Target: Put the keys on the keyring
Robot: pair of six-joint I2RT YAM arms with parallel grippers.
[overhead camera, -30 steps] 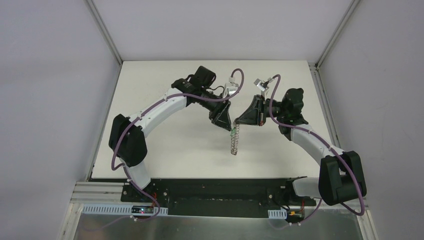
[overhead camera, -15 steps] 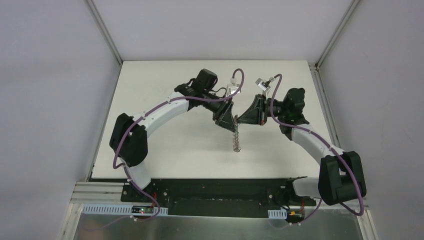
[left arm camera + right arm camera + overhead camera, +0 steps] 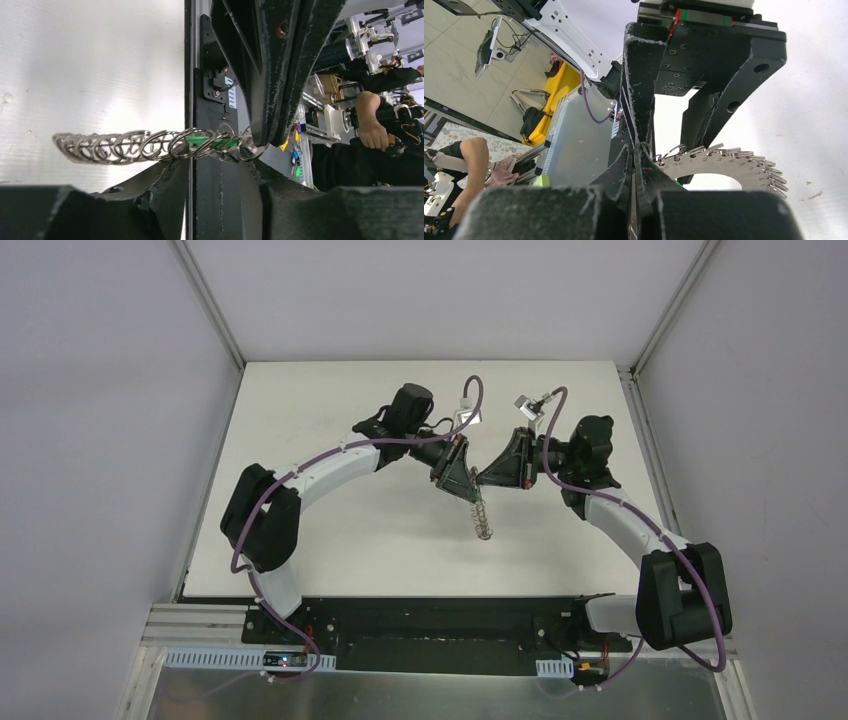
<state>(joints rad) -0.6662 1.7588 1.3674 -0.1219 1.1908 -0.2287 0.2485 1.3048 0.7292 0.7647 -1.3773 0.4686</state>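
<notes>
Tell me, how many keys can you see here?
1. The green-headed key sits among the wire loops at one end of the keyring, seen edge-on. Others could be hidden among the loops.

The top camera looks down on the table (image 3: 330, 520); both close wrist cameras share the keyring (image 3: 125, 146).

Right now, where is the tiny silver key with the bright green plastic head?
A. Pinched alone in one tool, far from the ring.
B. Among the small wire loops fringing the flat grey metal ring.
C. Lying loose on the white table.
B: the left wrist view shows the green-headed key lying among the wire loops of the grey keyring.
</notes>
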